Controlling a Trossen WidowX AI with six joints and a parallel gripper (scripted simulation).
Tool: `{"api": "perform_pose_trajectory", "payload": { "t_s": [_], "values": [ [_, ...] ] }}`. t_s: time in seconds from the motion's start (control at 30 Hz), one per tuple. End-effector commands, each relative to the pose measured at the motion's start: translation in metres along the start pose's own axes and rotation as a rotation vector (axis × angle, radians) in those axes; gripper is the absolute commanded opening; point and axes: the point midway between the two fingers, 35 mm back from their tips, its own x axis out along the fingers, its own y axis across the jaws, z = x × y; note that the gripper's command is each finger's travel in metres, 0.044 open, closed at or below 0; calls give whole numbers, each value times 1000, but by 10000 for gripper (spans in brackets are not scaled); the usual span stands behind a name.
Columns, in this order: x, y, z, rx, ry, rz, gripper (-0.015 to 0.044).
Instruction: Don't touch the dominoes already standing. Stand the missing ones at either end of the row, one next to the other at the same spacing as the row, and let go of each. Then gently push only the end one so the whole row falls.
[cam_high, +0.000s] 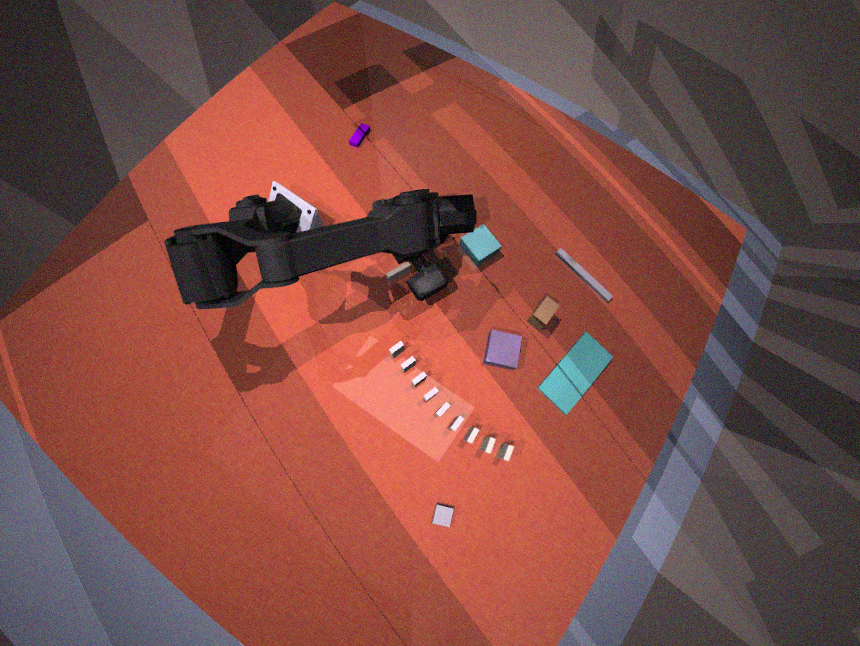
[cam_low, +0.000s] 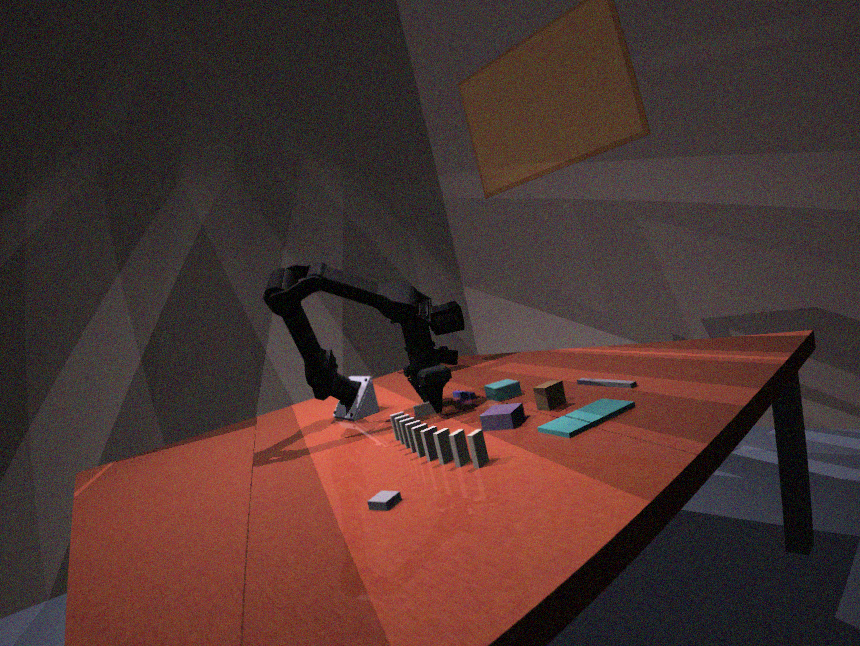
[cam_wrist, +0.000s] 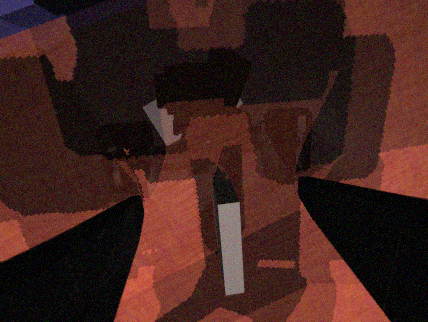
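A curved row of several standing white-topped dominoes (cam_high: 442, 408) (cam_low: 442, 445) runs from near the arm toward the front right, evenly spaced. A loose domino (cam_high: 399, 271) (cam_low: 423, 410) (cam_wrist: 231, 250) rests on its long narrow edge, beyond the row's arm-side end. My gripper (cam_wrist: 222, 194) (cam_low: 429, 408) is open and low over this domino, pointing down. In the wrist view the domino lies between the two dark fingers, with a gap on each side, touching neither. The arm hides part of the area around it in the top view.
A teal block (cam_high: 481, 244) (cam_low: 502, 389), a purple block (cam_high: 503, 349) (cam_low: 501, 416), a brown block (cam_high: 545, 311) (cam_low: 549, 394) and a flat teal slab (cam_high: 575, 372) (cam_low: 587, 417) lie right of the row. A small grey block (cam_high: 442, 515) (cam_low: 384, 499) lies in front.
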Motion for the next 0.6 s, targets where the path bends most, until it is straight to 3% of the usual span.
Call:
{"api": "perform_pose_trajectory", "payload": {
  "t_s": [0.0,0.37,0.57],
  "values": [
    [1,0,-1,-5,4,-5,309],
    [1,0,-1,-5,4,-5,26],
    [1,0,-1,-5,4,-5,26]
  ]
}}
